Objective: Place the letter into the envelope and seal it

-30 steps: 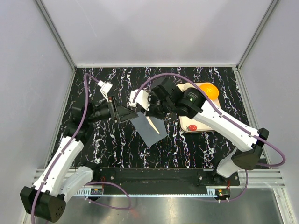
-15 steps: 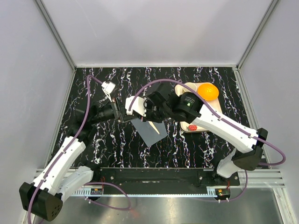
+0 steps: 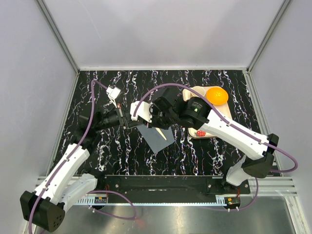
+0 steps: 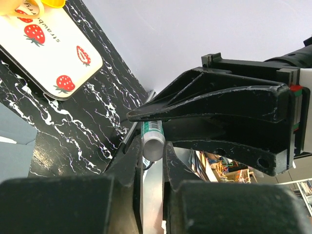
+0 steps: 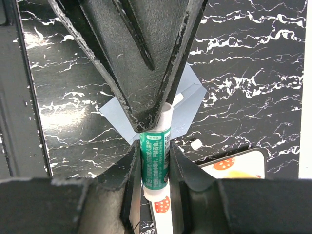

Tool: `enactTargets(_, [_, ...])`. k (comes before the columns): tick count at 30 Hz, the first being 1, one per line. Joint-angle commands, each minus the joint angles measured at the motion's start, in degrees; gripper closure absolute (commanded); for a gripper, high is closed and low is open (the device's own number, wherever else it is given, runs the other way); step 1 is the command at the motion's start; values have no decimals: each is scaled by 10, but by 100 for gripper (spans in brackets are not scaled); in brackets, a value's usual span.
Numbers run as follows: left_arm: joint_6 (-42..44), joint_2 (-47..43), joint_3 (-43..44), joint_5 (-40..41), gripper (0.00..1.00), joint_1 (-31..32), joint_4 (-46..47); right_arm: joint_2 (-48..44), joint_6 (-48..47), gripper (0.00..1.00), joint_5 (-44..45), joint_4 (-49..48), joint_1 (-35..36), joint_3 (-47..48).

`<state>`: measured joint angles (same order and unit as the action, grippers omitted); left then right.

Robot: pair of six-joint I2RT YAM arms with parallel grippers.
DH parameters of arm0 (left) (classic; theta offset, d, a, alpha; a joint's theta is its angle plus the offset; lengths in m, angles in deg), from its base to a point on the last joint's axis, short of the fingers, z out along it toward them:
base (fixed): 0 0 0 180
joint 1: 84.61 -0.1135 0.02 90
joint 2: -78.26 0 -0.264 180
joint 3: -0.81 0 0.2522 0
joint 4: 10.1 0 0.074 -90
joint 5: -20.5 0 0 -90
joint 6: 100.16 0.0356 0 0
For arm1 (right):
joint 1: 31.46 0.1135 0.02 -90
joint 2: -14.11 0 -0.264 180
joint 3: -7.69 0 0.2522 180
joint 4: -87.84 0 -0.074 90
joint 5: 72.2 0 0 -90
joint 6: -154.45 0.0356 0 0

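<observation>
Slate-grey paper envelope (image 3: 156,141) looks floppy, best pinched at an edge; right gripper (image 5: 155,151) clenches the green-labelled white glue stick (image 5: 155,163) by its barrel, left gripper (image 4: 152,148) by its cap.

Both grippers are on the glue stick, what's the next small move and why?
Probably pull the left gripper straight away to uncap: it pinches the grey end of the glue stick while the right gripper clamps its green body near the envelope.

My worktable, seen from above.
On my black marbled tabletop (image 3: 214,151) lie the slate-grey envelope (image 3: 153,139), near centre, and a strawberry-printed tray (image 3: 195,132) to its right.
</observation>
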<state>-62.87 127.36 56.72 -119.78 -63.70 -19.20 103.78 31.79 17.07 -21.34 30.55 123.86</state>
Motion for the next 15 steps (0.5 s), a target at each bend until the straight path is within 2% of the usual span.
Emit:
enactTargets(1, [-3,-29,-17,-16,100,1,43,-17,30,74,-22,-5,6,24])
enactTargets(4, [-16,-33,-25,-32,100,0,59,-20,38,76,-43,3,6,31])
enactTargets(6, [-26,-35,-28,-41,100,1,65,-22,36,80,-53,2,6,27])
enactTargets(7, [-25,-37,-28,-44,100,1,68,-23,31,89,-57,2,6,25])
enactTargets(9, [-7,-39,-20,-56,100,1,67,-23,28,97,-69,7,6,26])
enactTargets(10, [11,-44,-14,-61,100,0,47,-23,26,100,-76,16,6,29])
enactTargets(13, [119,-64,17,-73,100,2,-4,-18,32,100,-115,39,5,45])
enactTargets(15, [221,-79,29,-84,100,4,-25,-15,37,100,-152,52,2,53])
